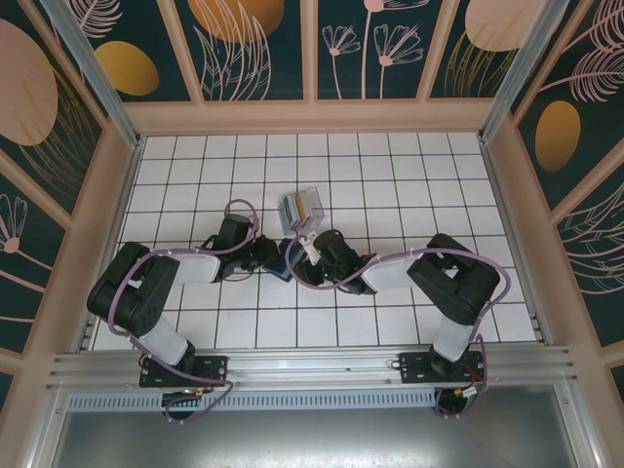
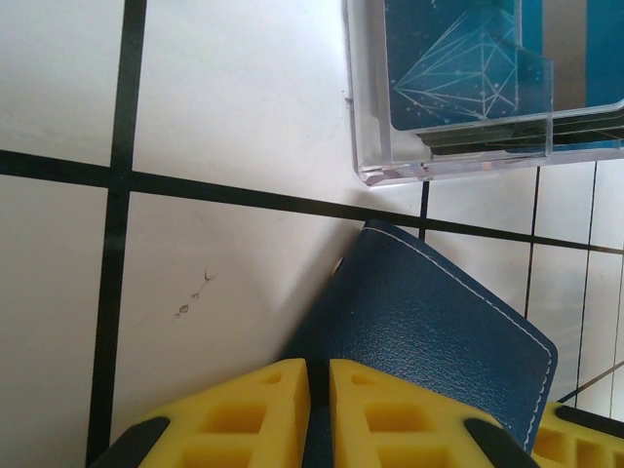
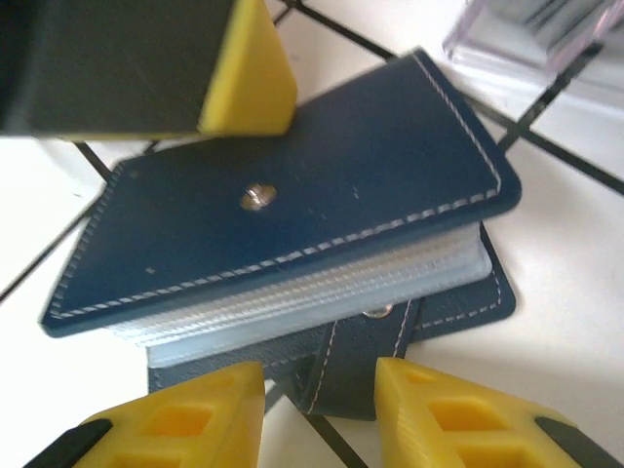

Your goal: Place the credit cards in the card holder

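Observation:
The clear card holder stands mid-table, and a teal credit card with white line art sits upright in it, with darker cards behind. A dark blue wallet lies just in front of it. My left gripper is shut on the edge of the wallet's cover, with the clear sleeves still right under it. My right gripper is open, its yellow fingers on either side of the wallet's snap strap without touching it. Seen from above, both grippers meet at the wallet.
The white tiled floor has black grid lines and walls on three sides. The left gripper's finger rests on the wallet's top cover. The card holder stands close behind the wallet. Both forearms angle inward.

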You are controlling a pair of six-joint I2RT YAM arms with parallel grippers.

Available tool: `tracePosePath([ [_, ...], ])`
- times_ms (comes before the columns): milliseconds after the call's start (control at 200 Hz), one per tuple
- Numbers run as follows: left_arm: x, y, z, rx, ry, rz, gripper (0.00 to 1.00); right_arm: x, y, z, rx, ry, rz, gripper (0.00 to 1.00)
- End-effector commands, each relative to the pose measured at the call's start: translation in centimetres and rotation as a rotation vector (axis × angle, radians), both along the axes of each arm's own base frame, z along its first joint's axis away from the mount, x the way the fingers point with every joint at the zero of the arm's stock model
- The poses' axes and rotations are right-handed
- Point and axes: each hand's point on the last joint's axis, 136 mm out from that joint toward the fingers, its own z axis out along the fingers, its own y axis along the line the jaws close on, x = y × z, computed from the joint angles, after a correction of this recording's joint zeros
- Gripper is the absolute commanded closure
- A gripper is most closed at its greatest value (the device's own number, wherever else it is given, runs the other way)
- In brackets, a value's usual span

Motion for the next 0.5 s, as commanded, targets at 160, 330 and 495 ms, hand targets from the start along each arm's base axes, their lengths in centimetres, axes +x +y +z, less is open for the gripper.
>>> tracePosePath([
  [160,-4.4,1.8,-5.1,0.108,0.222,-0.015,0.83,1.1,0.3,-1.3,-0.075,0.029,-0.018,0.68],
  [330,-4.6,1.9,-5.4,0.115,0.228,-0.012,0.83,1.3,0.4,-1.3,-0.071,0.025,-0.029,0.85],
  [495,-4.7,2.0,-5.5,0.117,0.231,-0.007,0.83,1.2,-1.3,0.1,-0.006,-0.034,-0.113,0.96],
])
